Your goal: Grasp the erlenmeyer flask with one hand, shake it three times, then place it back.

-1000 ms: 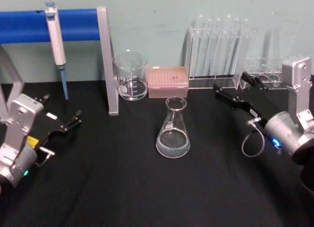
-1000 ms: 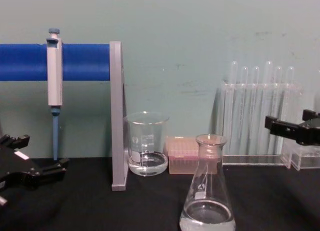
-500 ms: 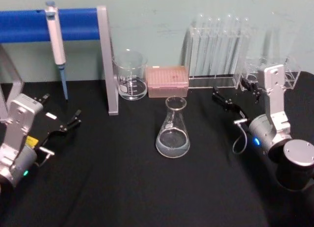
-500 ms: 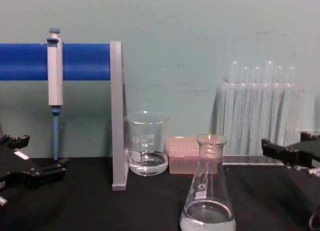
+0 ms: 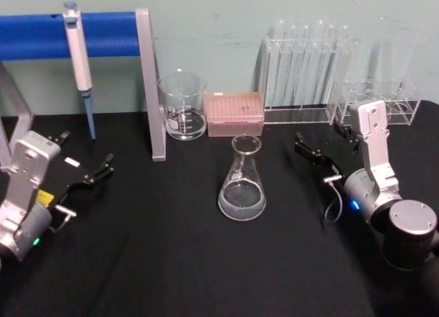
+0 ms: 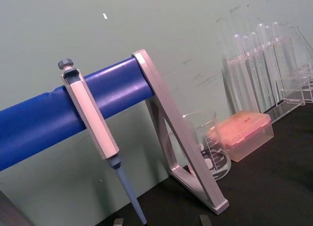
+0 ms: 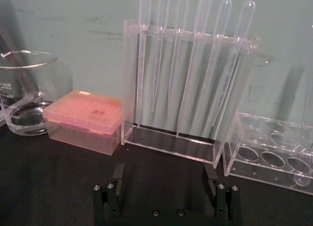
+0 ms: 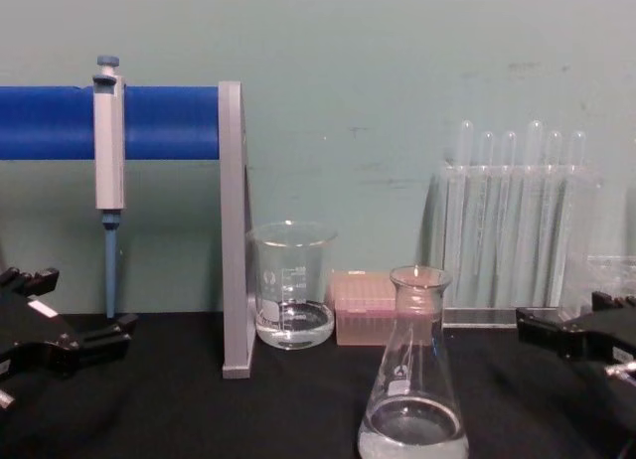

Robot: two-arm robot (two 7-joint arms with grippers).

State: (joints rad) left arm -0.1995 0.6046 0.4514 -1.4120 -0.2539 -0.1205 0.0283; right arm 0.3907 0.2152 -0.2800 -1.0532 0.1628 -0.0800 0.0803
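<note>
Head view shows the right gripper (image 5: 328,143), jaws spread, now lowered and nearer the erlenmeyer flask (image 5: 242,180) standing untouched mid-table, probably back at its rest pose, while the left gripper (image 5: 82,166) sits parked and apparently open at the left edge

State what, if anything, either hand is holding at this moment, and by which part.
Nothing is held. The right hand is open, beside the erlenmeyer flask but apart from it. The left hand is open and empty at the table's left side.

Clear erlenmeyer flask (image 5: 242,183) stands upright, little liquid inside.
</note>
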